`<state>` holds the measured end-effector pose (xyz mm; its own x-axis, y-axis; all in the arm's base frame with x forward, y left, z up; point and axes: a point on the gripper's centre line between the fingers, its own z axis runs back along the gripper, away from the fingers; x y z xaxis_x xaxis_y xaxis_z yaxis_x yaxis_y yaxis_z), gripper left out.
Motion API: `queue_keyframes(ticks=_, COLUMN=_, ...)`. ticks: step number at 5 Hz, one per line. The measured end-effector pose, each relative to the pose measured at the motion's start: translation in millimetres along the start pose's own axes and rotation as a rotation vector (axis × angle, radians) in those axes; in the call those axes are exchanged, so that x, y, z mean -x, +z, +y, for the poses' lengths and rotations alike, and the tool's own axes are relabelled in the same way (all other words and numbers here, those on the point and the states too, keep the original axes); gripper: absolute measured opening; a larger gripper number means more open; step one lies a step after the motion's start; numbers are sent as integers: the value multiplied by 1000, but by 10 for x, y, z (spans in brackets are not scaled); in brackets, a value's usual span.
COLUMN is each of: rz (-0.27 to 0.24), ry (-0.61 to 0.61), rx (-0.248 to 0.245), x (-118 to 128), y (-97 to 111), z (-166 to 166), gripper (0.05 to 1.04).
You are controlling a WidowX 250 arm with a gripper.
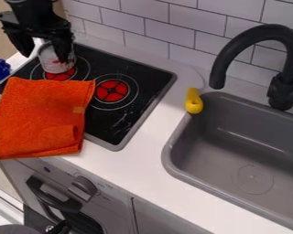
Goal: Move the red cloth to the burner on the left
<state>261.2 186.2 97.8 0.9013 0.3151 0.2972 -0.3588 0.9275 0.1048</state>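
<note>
"Up at the top left, over the stove (pixel 127 122), we've got the gripper (pixel 46 55), and its fingers are wide, one to each side of a metal can (pixel 53 60)!"

"Gripping it, would you say?"

"I'd say not: a gap shows beside the left-hand finger. Whether the other touches, I can't tell."

"And the red cloth (pixel 42 116)?"

"Nearer the camera, spread over the stove's front left corner and the counter (pixel 127 162) edge (more orange than red, if we're fussy). Its far edge comes right up to the left burner (pixel 59 75), where the can appears to stand. The right burner (pixel 111 91) is just beside the cloth."

"So where's the danger?"

"That can, for me! It takes up the very spot the cloth should go. Swing straight out towards the cloth and a low finger could catch the can's side and tip it. Close now, and the catch is the wrong object altogether!"

"Say it gets clear. What then?"

"Then it's the grip on the cloth. Pinch too shallow and the soft fabric could slip out; pinch too deep and the tips could press on the stove. And drag it instead of lifting, the leading edge could bunch against the can and shove it back."
</note>
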Motion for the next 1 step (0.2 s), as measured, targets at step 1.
queue_keyframes(ticks=1, rz=4, ry=53, rx=-69, x=-219, y=-144, z=138, gripper=999)
